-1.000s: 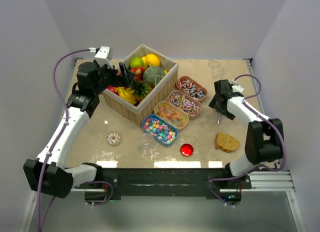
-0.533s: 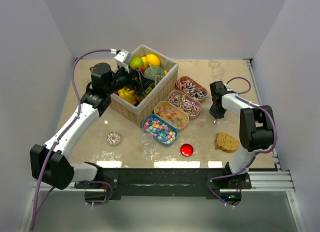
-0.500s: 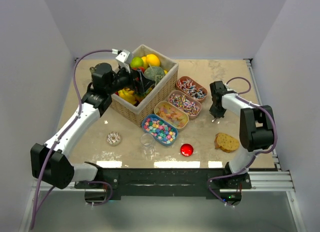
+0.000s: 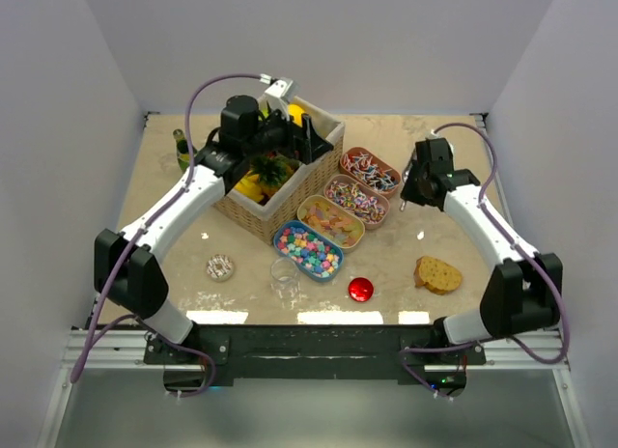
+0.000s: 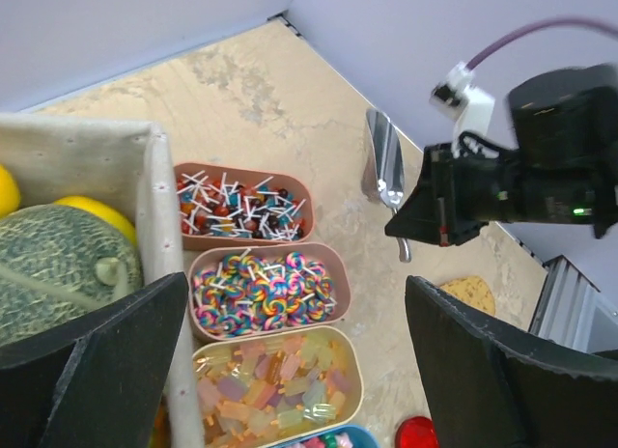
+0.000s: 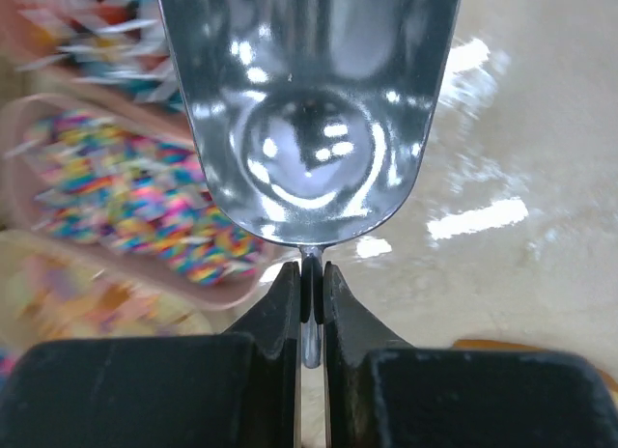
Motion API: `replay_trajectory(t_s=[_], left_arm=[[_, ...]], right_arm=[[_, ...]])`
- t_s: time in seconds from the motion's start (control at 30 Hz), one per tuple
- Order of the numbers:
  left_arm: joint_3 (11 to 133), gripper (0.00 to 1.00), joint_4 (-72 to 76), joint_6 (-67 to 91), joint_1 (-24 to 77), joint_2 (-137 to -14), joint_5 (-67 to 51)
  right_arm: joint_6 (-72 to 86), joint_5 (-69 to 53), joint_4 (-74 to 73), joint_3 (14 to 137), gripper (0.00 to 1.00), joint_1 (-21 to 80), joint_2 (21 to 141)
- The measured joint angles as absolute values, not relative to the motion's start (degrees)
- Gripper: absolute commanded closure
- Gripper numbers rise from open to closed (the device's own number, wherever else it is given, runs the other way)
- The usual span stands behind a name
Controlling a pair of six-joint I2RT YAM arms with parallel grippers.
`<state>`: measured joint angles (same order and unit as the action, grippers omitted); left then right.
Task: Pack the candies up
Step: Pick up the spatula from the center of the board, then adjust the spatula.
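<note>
The candies lie in a row of trays right of the basket: striped lollipops (image 4: 369, 170) (image 5: 241, 202), rainbow lollipops (image 4: 355, 199) (image 5: 263, 289), pale gummies (image 4: 330, 221) (image 5: 275, 380) and pastel pieces (image 4: 307, 250) in a blue tray. My right gripper (image 4: 413, 189) (image 6: 310, 292) is shut on the thin handle of a shiny metal scoop (image 6: 309, 110) (image 5: 383, 163), held in the air just right of the lollipop trays. My left gripper (image 4: 309, 139) (image 5: 299, 371) hangs wide open over the basket's right edge, looking down on the trays, with nothing in it.
A wicker basket (image 4: 290, 202) (image 5: 159, 226) of toy fruit stands at the back centre. A sprinkled doughnut (image 4: 220, 266), a clear glass cup (image 4: 285, 272), a red round piece (image 4: 360, 289) and a toast slice (image 4: 438, 273) lie near the front. A green bottle (image 4: 181, 149) stands at the back left.
My right gripper closed on the scoop and lifted it off the table toward the back. The left arm swung right across the basket to its right edge.
</note>
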<state>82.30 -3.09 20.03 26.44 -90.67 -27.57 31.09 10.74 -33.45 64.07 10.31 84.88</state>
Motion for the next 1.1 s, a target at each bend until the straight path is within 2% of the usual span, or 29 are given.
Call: replay_trajectory(t_s=[0.17, 0.37, 0.7, 1.1], left_arm=[[83.59, 0.00, -4.05, 21.30, 29.41, -92.99, -28.40], [85.95, 0.00, -3.90, 23.05, 29.65, -96.29, -29.43], [87.64, 0.01, -0.10, 26.46, 29.61, -97.82, -34.44], [91.42, 0.31, -8.93, 24.60, 29.71, -102.26, -40.82]], right_arm=[[25.78, 5.19, -33.74, 68.16, 1.00, 17.41, 77.25], [21.08, 0.99, -35.14, 66.96, 1.00, 25.23, 71.40], [15.70, -1.02, -36.75, 64.90, 1.00, 32.34, 69.73], [9.50, -0.54, -37.47, 64.14, 1.00, 35.24, 65.56]])
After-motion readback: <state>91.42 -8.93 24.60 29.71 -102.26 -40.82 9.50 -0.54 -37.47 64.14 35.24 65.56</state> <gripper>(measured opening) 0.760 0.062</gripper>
